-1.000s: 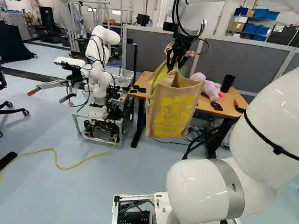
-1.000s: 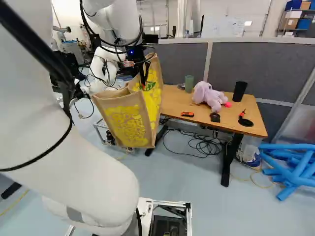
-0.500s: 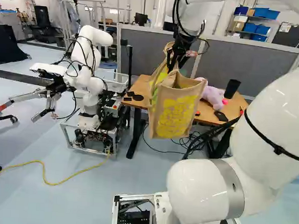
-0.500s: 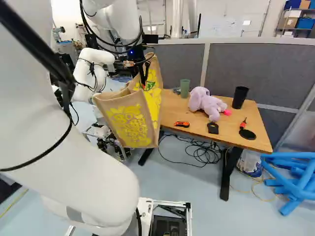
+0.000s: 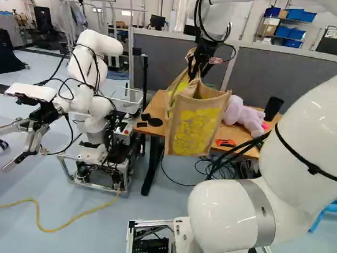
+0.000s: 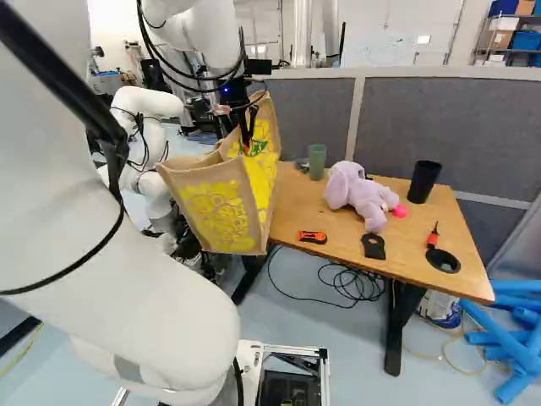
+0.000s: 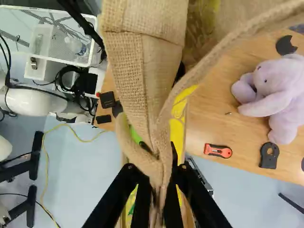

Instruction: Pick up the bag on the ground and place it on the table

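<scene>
Tan woven cloth with yellow print forms the bag (image 6: 221, 211), its bunched top clenched between both jaws (image 6: 247, 139); it hangs beneath them, off the floor, near the desk (image 6: 292, 203); on that desk, ahead of the jaws and to one side, lies an orange cutter (image 7: 218, 151); farther from them rests a lilac plush toy (image 7: 280, 95), then a black cup (image 6: 423, 182); another robot (image 5: 85, 74) stands across the jaws from the toy.
</scene>
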Tool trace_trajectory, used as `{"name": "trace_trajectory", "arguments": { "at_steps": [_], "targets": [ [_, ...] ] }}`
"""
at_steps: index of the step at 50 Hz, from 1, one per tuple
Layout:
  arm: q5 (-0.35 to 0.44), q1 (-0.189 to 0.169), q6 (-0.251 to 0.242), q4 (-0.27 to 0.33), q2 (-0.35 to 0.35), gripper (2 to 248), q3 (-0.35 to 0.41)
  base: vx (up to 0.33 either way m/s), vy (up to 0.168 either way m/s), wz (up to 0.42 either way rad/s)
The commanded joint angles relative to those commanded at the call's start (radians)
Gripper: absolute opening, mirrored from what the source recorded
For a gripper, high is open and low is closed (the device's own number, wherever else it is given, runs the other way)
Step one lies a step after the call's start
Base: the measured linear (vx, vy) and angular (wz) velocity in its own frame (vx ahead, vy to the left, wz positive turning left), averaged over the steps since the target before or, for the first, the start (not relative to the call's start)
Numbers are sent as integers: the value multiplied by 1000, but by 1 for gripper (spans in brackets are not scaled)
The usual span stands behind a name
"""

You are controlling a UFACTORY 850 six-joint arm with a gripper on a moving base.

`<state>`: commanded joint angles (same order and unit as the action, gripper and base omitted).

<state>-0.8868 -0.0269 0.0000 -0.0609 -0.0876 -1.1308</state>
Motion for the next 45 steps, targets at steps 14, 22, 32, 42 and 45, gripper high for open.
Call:
{"name": "trace_trajectory", "arguments": {
  "at_steps": [14,22,32,42,45],
  "targets": [
    [0,0,0,0,0,28,0,242,2,-16],
    [0,0,0,0,0,28,0,195,5,-15],
    [0,0,0,0,0,28,0,93,0,-9],
    [0,0,0,0,0,28,0,-7,-1,0],
    [0,0,0,0,0,28,0,0,0,0]
  ]
}}
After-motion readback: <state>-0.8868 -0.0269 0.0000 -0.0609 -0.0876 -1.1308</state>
